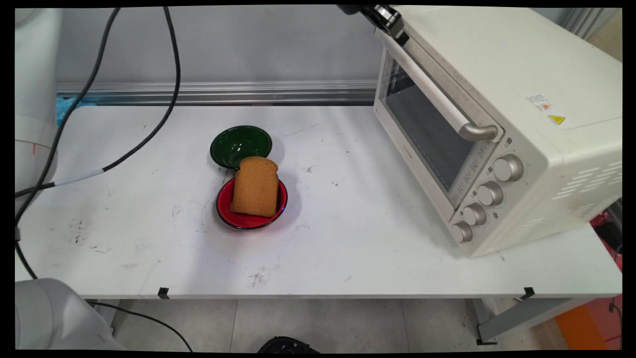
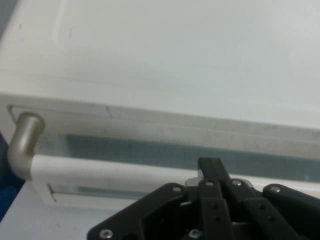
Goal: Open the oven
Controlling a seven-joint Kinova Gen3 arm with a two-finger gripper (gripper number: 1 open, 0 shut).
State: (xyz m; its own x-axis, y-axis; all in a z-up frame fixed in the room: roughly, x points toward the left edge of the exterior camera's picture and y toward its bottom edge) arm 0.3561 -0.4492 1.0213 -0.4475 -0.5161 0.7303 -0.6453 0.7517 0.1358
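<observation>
My gripper [image 1: 389, 21] shows only at the top edge of the main view, by the far end of the cream toaster oven's [image 1: 521, 124] door handle [image 1: 437, 94]. In the hand view the gripper [image 2: 211, 166] is shut, its fingertips pressed together right against the white handle bar [image 2: 110, 172] and just below the oven's top panel. Nothing sits between the fingers. The glass door [image 1: 422, 134] looks closed. A slice of brown toast [image 1: 255, 186] leans in a red bowl [image 1: 248, 219] at mid-table, far from the gripper.
A dark green bowl [image 1: 240, 144] stands just behind the red one. Several knobs [image 1: 489, 193] line the oven's near end. Black cables [image 1: 124, 154] hang over the table's left part. The table's front edge [image 1: 318, 293] runs below.
</observation>
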